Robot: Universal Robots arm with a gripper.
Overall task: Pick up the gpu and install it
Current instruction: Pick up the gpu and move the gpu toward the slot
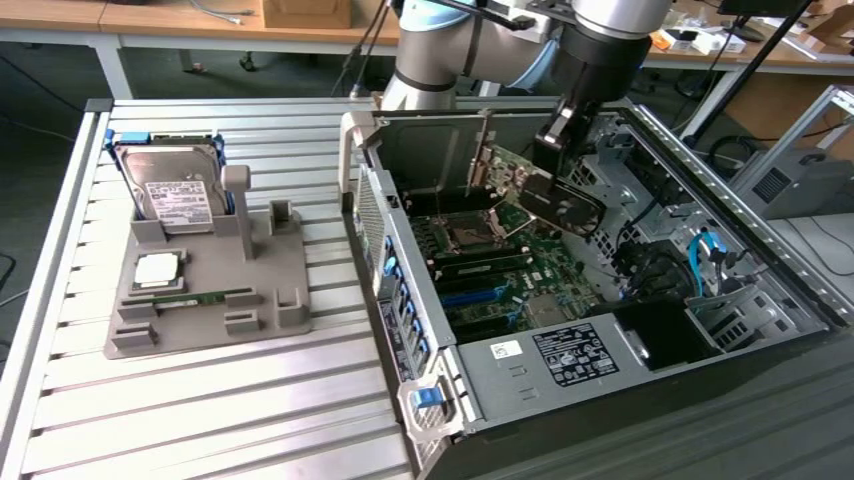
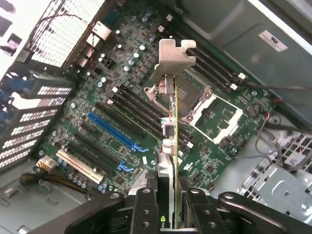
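At the exterior view's left, a slatted metal desk (image 1: 200,400) carries a grey holder tray (image 1: 214,300). A silver hard drive (image 1: 171,190) with a white label stands upright in the tray's far slot, a square processor chip (image 1: 156,268) lies flat in front of it, and a small green memory stick (image 1: 187,297) lies just nearer the camera. To the right of the tray sits an open computer case (image 1: 601,330), its side removed so that the green motherboard (image 1: 494,270) shows inside. Above the case the robot arm (image 1: 587,40) reaches down from the top of the exterior view, and its pincer (image 1: 554,150) holds the gpu (image 1: 541,190) in the air over the motherboard, tilted, clear of the board and not seated in any slot. In the wrist view the pincer (image 2: 168,209) is pinching the gpu (image 2: 174,141), one dark finger on each face of the card, which shows edge-on as a thin strip ending in a silvery metal bracket (image 2: 174,56). Beneath it lie the open processor socket (image 2: 190,100) and, to one side, a blue expansion slot (image 2: 114,129) among black ones. At the exterior view's right, blue cables (image 1: 707,255) hang inside the case near the drive bay.
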